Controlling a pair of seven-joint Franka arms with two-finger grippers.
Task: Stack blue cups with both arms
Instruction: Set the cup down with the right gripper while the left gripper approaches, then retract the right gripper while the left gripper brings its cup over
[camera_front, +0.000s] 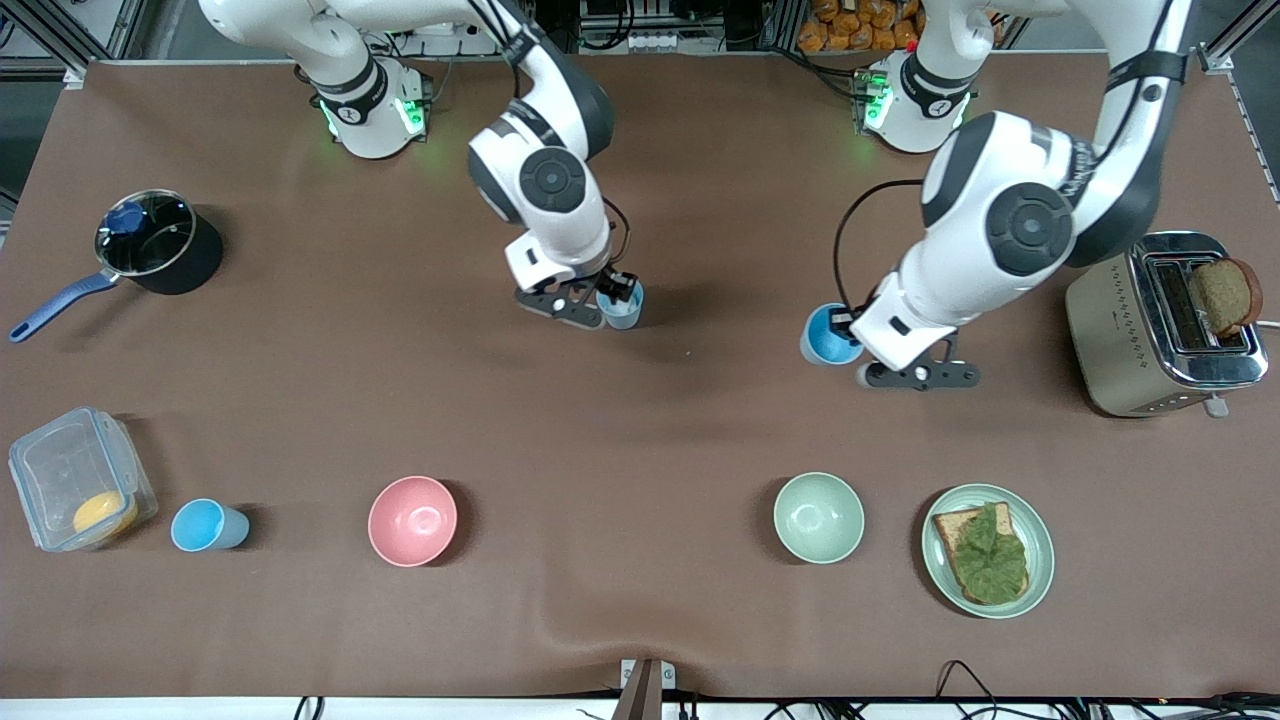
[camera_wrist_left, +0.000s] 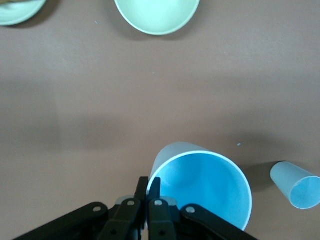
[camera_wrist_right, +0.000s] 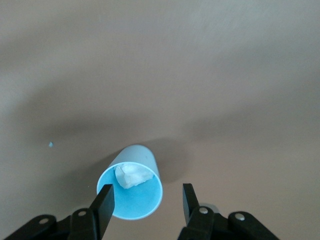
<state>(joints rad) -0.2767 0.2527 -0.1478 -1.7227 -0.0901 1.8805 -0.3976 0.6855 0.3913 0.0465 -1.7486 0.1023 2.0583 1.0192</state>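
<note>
Blue cups: one gripped, one with something white inside, one untouched.

Front view: right gripper (camera_front: 603, 300) is high above the centre cup (camera_front: 624, 306) in mid-frame. Left gripper (camera_front: 850, 340) carries a tilted held cup (camera_front: 826, 336) above the counter (camera_front: 640, 420). A third cup (camera_front: 206, 526) stands low in frame toward the right arm's end. Left wrist view: jaws pinched together on the held cup's rim. Right wrist view: jaws spread wide, the centre cup well below them, not clamped; something white lies inside it. Judged step: left gripper holding its cup, right gripper opening. Next move calls for bringing the held cup to the centre cup, then aligning one mouth over the other.
</note>
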